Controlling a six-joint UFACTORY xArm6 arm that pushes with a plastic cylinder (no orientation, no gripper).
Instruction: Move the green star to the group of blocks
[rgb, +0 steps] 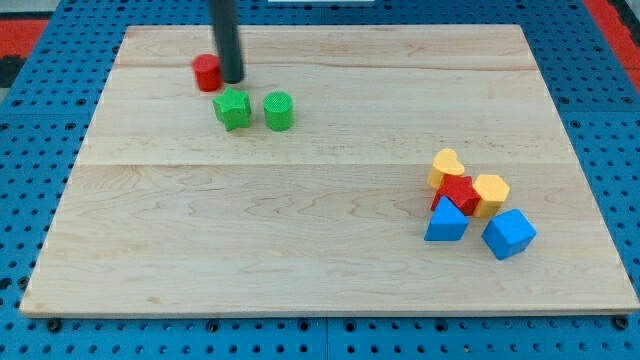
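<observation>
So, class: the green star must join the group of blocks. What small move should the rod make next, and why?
Probably push down and toward the view's right. My tip sits just above the green star, beside the red cylinder, while the group lies lower right. The green cylinder stands close on the star's right.

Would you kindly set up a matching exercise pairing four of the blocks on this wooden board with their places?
Blocks:
1. green star block
2. green cylinder block
3. red cylinder block
4. blue cube block

Places:
A. touching my tip, on its left in the view
B. in the group at the view's lower right
C. just below my tip in the view
D. right of the star

Pairs: 1-C, 2-D, 3-A, 4-B
</observation>
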